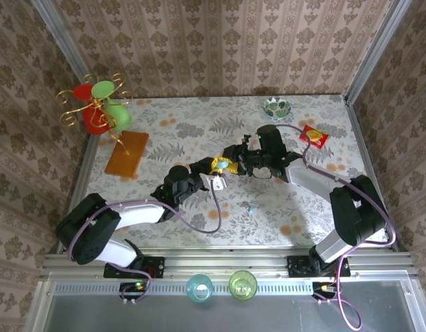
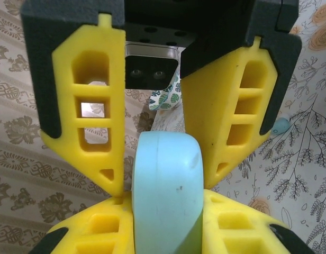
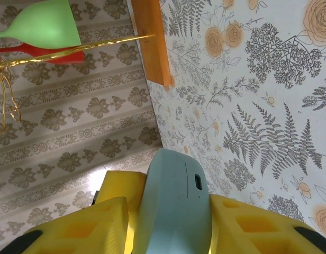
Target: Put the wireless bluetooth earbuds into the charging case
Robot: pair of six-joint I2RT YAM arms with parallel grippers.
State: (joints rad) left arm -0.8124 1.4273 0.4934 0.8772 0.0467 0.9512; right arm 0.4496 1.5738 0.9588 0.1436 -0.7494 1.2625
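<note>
Top external: charging case point(image 1: 225, 166) is held up off the surface point(image 1: 192, 124), right of the orange board point(image 1: 126, 153) and well apart from it. Left tool point(image 1: 220, 171) and right tool point(image 1: 235, 164) meet nose to nose on it. One tiny pale-blue bit, likely an earbud point(image 1: 249, 206), lies loose on the surface, further right of the board than the case and lower in view. Second earbud not made out.

Left wrist: left tool's yellow fingers point(image 2: 89, 233) pinch the case across its broad faces, narrow edge toward the camera. Right tool's fingers come in from opposite and flank the case's other end. One pad touches. The other is very close, contact hard to tell.

Right wrist: case sits tight between the right tool's fingers and looks pinched. Charging port faces the camera, board beyond it.

Handling, judged: case is light, rigid, smooth and rounded, so slippery and apt to squirt out of a pinch near the curved rim. Best held across the broad faces, leaving the lid seam free. Lid looks shut and needs opening first. Earbud is tiny and rolls easily, so fingertip pinch only.
</note>
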